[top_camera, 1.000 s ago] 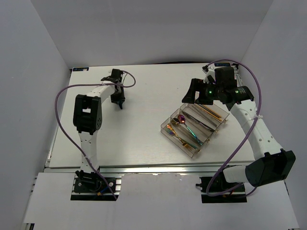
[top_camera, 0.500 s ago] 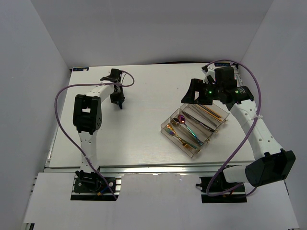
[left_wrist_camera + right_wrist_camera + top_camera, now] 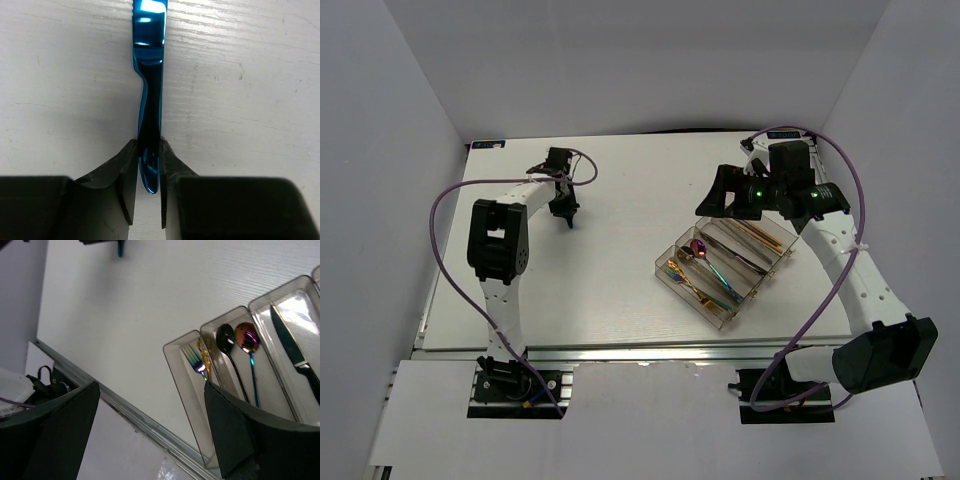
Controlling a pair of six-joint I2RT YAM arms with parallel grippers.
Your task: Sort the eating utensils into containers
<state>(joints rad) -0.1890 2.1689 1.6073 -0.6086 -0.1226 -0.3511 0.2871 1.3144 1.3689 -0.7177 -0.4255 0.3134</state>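
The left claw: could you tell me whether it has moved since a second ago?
Yes: the left claw shifted slightly toward the table's near-left corner.

You now see the left gripper (image 3: 566, 214), clamping the blue utensil (image 3: 150, 100), slightly farther left across the tabletop (image 3: 620, 290).

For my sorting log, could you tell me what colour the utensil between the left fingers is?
The utensil is glossy blue, clearest in the left wrist view.

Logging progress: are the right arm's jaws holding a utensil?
No, the right gripper has its jaws wide apart with nothing between them.
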